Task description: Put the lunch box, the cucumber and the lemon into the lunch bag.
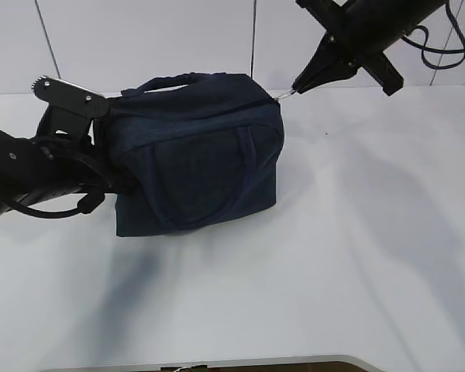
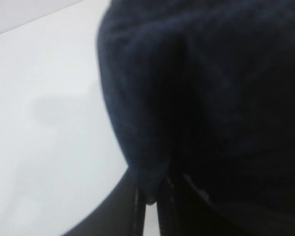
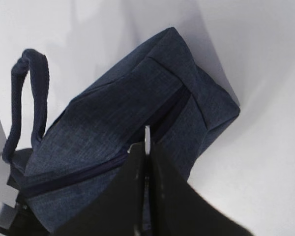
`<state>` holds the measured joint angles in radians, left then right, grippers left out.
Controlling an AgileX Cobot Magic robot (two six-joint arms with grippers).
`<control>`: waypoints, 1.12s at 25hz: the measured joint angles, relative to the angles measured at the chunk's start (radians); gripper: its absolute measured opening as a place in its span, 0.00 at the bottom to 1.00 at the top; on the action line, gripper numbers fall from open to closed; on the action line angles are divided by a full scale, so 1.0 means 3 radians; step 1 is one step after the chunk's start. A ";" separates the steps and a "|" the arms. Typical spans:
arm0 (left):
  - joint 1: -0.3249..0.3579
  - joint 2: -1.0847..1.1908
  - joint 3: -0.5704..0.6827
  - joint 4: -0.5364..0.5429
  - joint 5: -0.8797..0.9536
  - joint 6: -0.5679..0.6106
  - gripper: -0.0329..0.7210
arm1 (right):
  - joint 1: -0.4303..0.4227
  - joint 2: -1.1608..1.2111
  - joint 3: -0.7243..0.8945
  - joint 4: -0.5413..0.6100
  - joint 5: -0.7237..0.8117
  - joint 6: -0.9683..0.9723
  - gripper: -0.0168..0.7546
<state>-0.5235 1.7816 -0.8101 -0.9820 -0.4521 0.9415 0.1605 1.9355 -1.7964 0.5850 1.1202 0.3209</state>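
Gripper (image 1: 293,91) on the right arm, seen from outside, is pinched shut on the silver ring pull (image 1: 283,96) at the right end of the lunch bag (image 1: 194,155), which stands on the white worktop (image 1: 356,256). At the bag's left end the left gripper (image 1: 101,105) presses against the fabric; lunch box, cucumber and lemon are nowhere in view.

Left wrist view: dark navy cloth fills the middle and right of the frame, and the closed left jaws appear to clamp a fold of it at the bottom edge.

Right wrist view: the closed jaws hold the ring pull (image 3: 147,140) at the zipper line (image 3: 103,169) running along the bag's top.

I judge this the zipper step, the bag being braced by one arm. Next calls for a steady pull along the zipper line while the left arm resists.
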 joint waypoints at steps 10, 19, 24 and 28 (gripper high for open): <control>0.0000 0.0000 0.0000 -0.0006 0.0000 0.0000 0.04 | -0.0028 0.0204 0.0000 0.0495 -0.0191 0.0120 0.03; 0.0005 0.0000 0.0000 -0.0006 0.0000 0.0000 0.04 | -0.0028 0.0310 0.0000 0.0552 -0.0310 0.0179 0.03; 0.0005 0.0000 0.0000 -0.0012 0.0000 0.0000 0.04 | -0.0036 0.0313 0.0000 0.0552 -0.0343 0.0252 0.03; 0.0005 0.0000 0.0000 -0.0017 0.0000 0.0000 0.04 | -0.0094 0.0313 0.0000 0.0545 -0.0263 0.0260 0.03</control>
<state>-0.5220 1.7816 -0.8101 -0.9872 -0.4521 0.9415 0.1323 2.0292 -1.7964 0.7487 1.0413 0.3989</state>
